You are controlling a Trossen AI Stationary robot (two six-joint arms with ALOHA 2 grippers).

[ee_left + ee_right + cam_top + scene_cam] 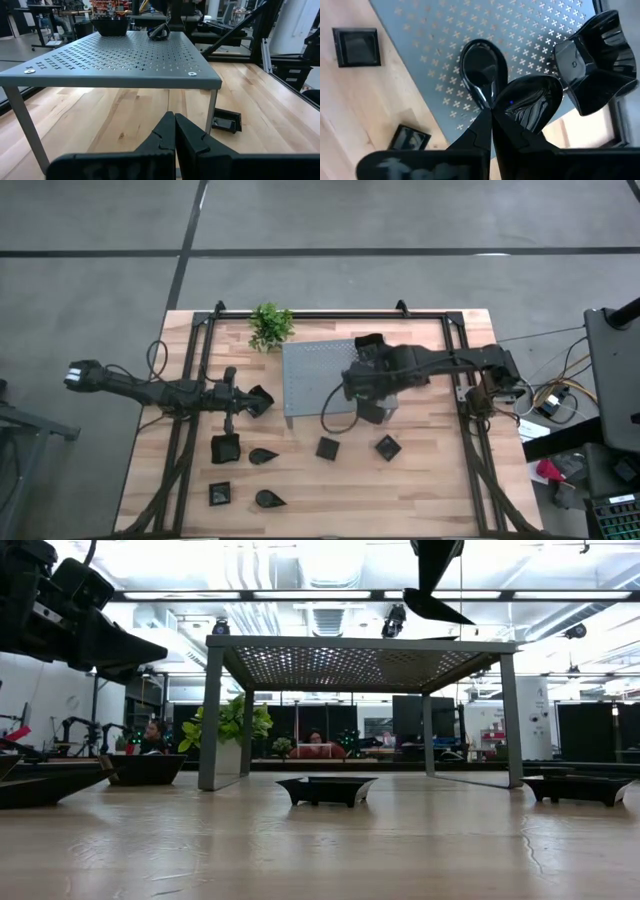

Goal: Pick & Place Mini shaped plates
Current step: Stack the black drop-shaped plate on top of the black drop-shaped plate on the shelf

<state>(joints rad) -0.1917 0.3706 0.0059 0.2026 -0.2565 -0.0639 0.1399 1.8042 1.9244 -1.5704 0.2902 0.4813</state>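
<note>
High view: the right arm reaches in from 3 o'clock over the grey perforated stand (315, 375) in the middle of the wooden desk (430, 480). The left arm comes in from 9 o'clock.

The left gripper (262, 400) hangs over the desk just off the stand's 9 o'clock edge. In the left wrist view its fingers (165, 132) are pressed flat together with nothing between them.

In the right wrist view the right gripper (492, 107) is also closed. Its tips sit above the stand, right where the narrow end of one teardrop plate (482, 67) meets the rim of a second teardrop plate (532, 100). I cannot tell whether either one is pinched. A larger square dish (595, 60) with flared walls sits on the stand just beside them.

Most of the other plates lie on the desk toward 6 o'clock from the stand:
- Toward 7 o'clock, one square plate (225, 448) has a teardrop plate (263, 455) just beside it.
- Closer to the desk's 6 o'clock edge there is another square plate (220, 494) with another teardrop plate (268, 500).
- Two small square plates (327, 448) (388, 447) rest near the stand's 6 o'clock edge, a little apart from each other.

A small green plant (270, 325) stands at the stand's 11 o'clock corner.

In the low view, people sit in the room beyond the desk.
</note>
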